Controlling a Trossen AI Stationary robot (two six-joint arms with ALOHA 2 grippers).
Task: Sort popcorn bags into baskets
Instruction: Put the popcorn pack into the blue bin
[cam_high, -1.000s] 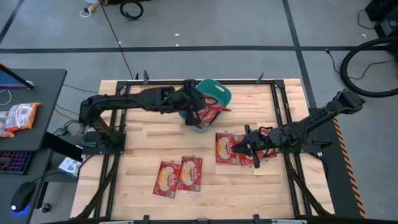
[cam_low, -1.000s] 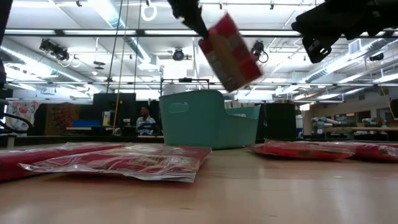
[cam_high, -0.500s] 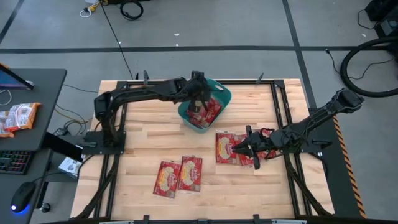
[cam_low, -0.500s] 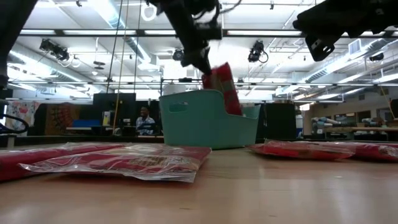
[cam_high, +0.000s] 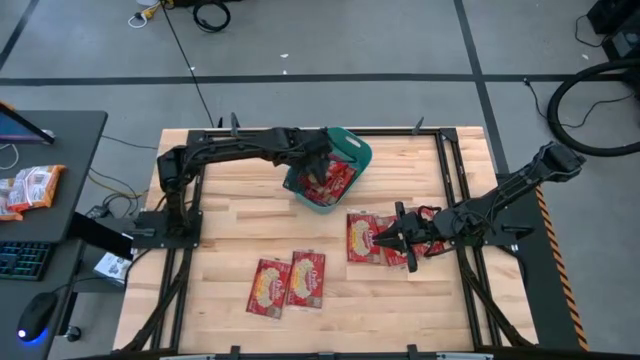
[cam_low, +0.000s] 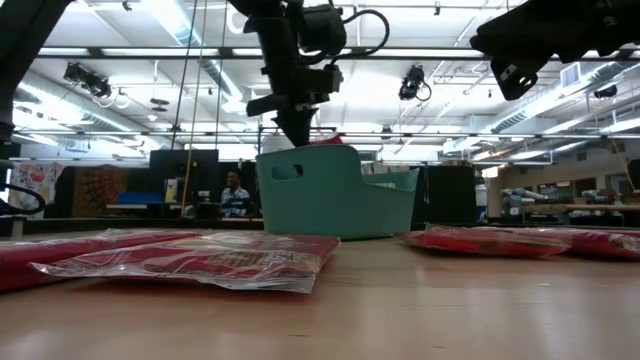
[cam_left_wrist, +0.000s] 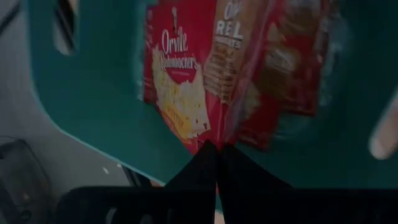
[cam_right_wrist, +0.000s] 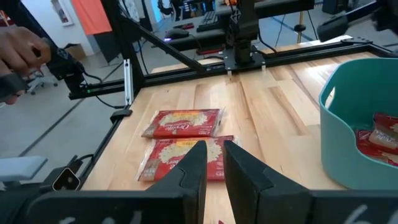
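Pale wooden plank table (cam_high: 240, 215), dark metal frame rails along its edges. Near strip and the left part of the top are bare, so plenty of room to move there.

Teal plastic rectangular tub with rounded corners (cam_high: 352, 150) sits at the far edge of the table, about mid-width, just inside the far rail. In the low view the tub (cam_low: 320, 195) stands upright with a slot handle near the rim. Red packets lie inside it, one poking just above the rim.

Left arm reaches across from the left side, left claw (cam_high: 318, 172) down inside the tub. Left wrist view: fingers pressed together, pinching the bottom edge of a flat red popcorn bag with yellowish-cream picture (cam_left_wrist: 180, 87), more red packets beside it against the teal wall.

Right arm comes in from the right edge, right claw (cam_high: 378, 238) high over the cluster of red bags (cam_high: 362, 238) right of centre, well clear of the tub. Fingers (cam_right_wrist: 193, 165) stand a narrow gap apart, nothing between them.

Pair of red bags (cam_high: 289, 282) lies side by side, touching, near the front centre, open wood all round. Right wrist view shows the same two bags (cam_right_wrist: 183, 123) flat on the wood.

Person's hand (cam_right_wrist: 18, 53) off the table, beyond the frame.
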